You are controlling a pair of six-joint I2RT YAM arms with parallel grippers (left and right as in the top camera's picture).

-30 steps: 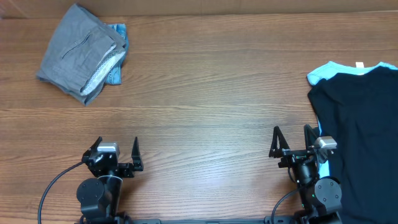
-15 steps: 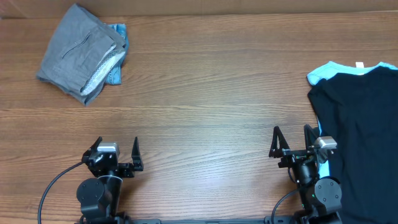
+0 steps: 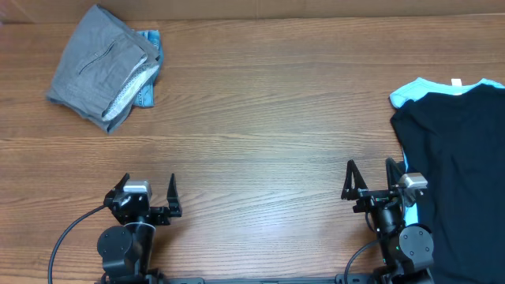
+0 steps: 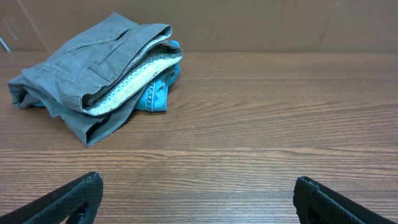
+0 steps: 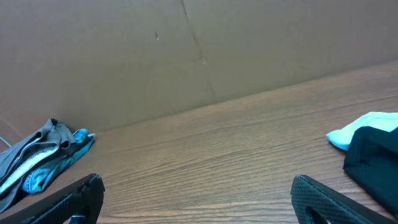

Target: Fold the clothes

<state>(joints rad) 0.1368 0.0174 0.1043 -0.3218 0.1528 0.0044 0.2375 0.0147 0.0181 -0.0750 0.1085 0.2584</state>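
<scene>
- The grey shorts (image 3: 102, 69) lie as a folded bundle at the upper left of the overhead frame, with pale speckled lining showing along the right fold.
- The blue denim shorts (image 3: 151, 39) lie under them and peek out at the bundle's right side.
- The black tee (image 3: 458, 173) is spread at the right edge of the frame, on top of the light-blue garment (image 3: 409, 93), which shows at the tee's upper left.
- The left tool (image 3: 148, 188), at the lower left, is spread wide and holds nothing.
- The right tool (image 3: 369, 172), at the lower right near the tee's left edge, is equally wide and empty.
- The wooden counter (image 3: 268, 118) carries both piles, well apart.
</scene>
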